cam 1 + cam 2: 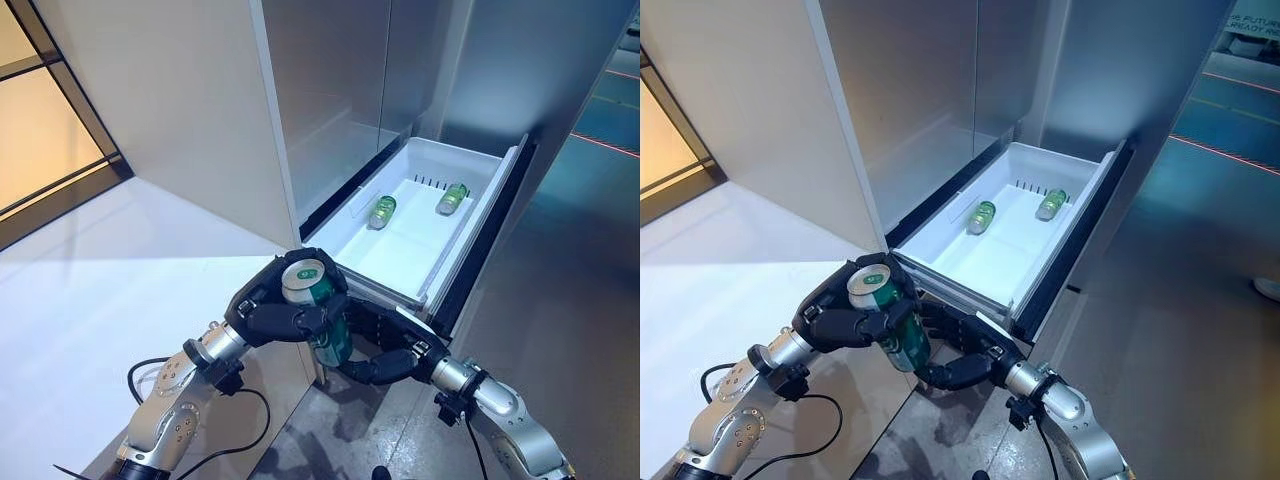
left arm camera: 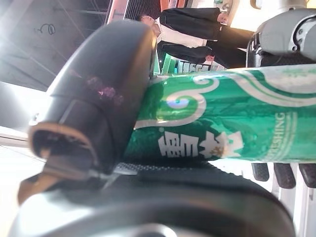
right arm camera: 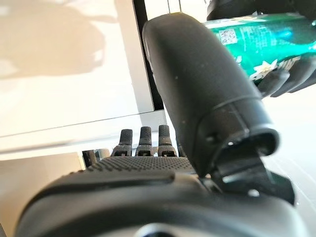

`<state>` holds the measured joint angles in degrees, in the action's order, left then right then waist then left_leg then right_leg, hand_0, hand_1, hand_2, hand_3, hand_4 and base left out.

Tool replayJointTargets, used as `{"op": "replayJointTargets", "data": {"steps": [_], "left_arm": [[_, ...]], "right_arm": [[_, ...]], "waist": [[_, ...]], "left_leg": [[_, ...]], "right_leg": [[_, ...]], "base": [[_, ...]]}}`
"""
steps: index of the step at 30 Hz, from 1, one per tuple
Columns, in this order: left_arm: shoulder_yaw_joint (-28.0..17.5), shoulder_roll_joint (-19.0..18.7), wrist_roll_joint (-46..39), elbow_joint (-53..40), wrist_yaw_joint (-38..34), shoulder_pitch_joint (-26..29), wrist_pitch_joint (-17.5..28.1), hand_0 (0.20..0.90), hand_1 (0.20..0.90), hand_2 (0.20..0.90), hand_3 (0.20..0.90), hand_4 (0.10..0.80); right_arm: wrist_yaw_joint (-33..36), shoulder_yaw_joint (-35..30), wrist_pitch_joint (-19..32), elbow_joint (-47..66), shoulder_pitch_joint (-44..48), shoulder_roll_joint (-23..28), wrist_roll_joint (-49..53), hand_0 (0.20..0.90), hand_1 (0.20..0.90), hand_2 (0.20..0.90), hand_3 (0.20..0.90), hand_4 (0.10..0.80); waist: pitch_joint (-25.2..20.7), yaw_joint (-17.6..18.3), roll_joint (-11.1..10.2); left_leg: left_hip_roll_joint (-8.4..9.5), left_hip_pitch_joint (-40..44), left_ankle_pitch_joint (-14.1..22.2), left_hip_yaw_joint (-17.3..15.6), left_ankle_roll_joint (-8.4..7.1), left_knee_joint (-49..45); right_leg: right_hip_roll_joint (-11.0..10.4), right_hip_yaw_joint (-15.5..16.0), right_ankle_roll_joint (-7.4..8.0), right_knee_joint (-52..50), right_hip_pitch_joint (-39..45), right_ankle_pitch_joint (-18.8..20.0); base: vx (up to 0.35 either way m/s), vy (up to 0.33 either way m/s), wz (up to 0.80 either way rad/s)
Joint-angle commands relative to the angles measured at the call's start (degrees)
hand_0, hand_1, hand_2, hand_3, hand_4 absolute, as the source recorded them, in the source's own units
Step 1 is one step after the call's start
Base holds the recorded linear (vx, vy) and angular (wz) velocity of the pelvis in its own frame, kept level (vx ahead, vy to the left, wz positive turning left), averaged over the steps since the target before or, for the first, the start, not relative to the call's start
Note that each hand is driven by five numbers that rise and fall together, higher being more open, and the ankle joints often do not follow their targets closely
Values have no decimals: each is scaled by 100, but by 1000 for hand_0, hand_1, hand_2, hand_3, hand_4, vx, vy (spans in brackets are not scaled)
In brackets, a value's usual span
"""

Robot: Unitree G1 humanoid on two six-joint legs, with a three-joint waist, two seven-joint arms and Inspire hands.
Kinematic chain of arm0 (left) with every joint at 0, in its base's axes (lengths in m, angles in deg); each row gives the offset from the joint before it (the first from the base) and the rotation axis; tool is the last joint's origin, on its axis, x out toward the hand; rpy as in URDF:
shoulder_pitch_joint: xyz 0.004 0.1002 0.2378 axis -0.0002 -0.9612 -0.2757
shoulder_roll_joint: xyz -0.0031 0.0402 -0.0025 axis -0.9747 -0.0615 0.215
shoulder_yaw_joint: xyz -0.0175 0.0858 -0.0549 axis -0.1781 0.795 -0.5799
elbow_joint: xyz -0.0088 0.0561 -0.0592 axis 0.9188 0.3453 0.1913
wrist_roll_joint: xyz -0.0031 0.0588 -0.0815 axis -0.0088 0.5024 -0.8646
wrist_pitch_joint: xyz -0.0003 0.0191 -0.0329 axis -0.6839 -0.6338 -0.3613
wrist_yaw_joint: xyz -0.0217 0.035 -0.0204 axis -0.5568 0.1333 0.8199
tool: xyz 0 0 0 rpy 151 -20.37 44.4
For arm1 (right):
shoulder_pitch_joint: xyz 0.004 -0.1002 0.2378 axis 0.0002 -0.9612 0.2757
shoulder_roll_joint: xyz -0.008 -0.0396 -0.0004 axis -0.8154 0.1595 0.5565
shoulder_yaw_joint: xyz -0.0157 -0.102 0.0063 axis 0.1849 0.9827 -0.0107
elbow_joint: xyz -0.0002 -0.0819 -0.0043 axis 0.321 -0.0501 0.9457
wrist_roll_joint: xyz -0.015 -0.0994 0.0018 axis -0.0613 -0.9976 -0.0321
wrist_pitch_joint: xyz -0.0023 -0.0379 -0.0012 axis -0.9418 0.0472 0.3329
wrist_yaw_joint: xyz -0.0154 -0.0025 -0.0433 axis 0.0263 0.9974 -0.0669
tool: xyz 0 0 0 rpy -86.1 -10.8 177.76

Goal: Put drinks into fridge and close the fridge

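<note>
My left hand [image 1: 262,312] is shut on an upright green drink can [image 1: 328,338], held in the air just in front of the pulled-out white fridge drawer [image 1: 412,250]. In the left wrist view the can [image 2: 222,123] lies across the palm under the thumb. My right hand [image 1: 392,348] is open right below and beside the can's lower end; its thumb [image 3: 197,89] points toward the can [image 3: 256,34]. Whether it touches the can I cannot tell. Two more green cans [image 1: 382,211] [image 1: 452,199] lie on their sides at the back of the drawer.
The fridge's grey upper doors [image 1: 330,90] rise above the drawer. A white wall panel [image 1: 170,110] and a white counter top lie to the left. The drawer's dark front [image 1: 485,235] sticks out on the right. A person [image 2: 197,29] shows in the left wrist view.
</note>
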<state>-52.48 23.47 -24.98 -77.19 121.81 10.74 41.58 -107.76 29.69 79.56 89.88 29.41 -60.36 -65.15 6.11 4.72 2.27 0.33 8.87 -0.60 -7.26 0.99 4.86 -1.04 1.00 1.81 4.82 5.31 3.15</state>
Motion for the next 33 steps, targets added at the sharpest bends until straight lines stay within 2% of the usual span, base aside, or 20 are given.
{"op": "replayJointTargets", "data": {"steps": [1,10,12,20,24,28,33], "left_arm": [[41,183,-350,-430,393,667,626,300,300,300,200,100],[431,189,-154,-339,279,903,666,300,300,300,200,100],[510,146,-10,-282,193,969,832,300,300,300,200,100],[511,-52,-137,-232,-11,1169,876,300,300,300,200,100],[432,-84,-254,-234,-44,1200,882,300,300,300,200,100],[440,-52,-184,-199,-22,1160,859,300,300,300,200,100],[591,-59,-254,-123,-23,1190,915,300,300,300,200,100]], "right_arm": [[-468,-218,295,830,719,-150,760,900,900,900,900,800],[-890,123,-37,991,958,-42,1169,900,900,900,900,800],[-1024,220,-107,999,1038,6,1054,900,900,900,900,800],[-1164,269,-126,999,1416,404,466,900,900,900,900,800],[-1162,154,-550,941,1607,517,1280,900,900,900,900,800],[-1350,204,-960,946,1559,313,1945,900,900,900,900,800],[-1369,364,-1020,889,1488,194,1957,900,900,900,900,800]], "waist": [[-315,-93,-35],[-321,-150,-81],[-335,-167,-95],[-364,-219,-158],[-374,-248,-196],[-373,-271,-199],[-381,-271,-190]], "left_leg": [[228,22,453,287,91,-214],[275,5,468,345,113,-249],[282,-4,464,356,105,-257],[295,-1,458,403,91,-252],[300,8,448,437,87,-230],[300,9,438,441,79,-220],[300,6,419,440,72,-202]], "right_leg": [[174,138,209,-634,-30,-680],[162,150,203,-609,-9,-664],[159,159,207,-593,-1,-655],[159,184,193,-545,42,-635],[158,192,196,-515,57,-611],[152,214,209,-488,68,-595],[141,223,231,-458,76,-574]], "base": [[0,0,0],[0,0,0],[0,0,0],[-2,-4,2],[-9,-16,4],[-4,-6,2],[0,0,0]]}}
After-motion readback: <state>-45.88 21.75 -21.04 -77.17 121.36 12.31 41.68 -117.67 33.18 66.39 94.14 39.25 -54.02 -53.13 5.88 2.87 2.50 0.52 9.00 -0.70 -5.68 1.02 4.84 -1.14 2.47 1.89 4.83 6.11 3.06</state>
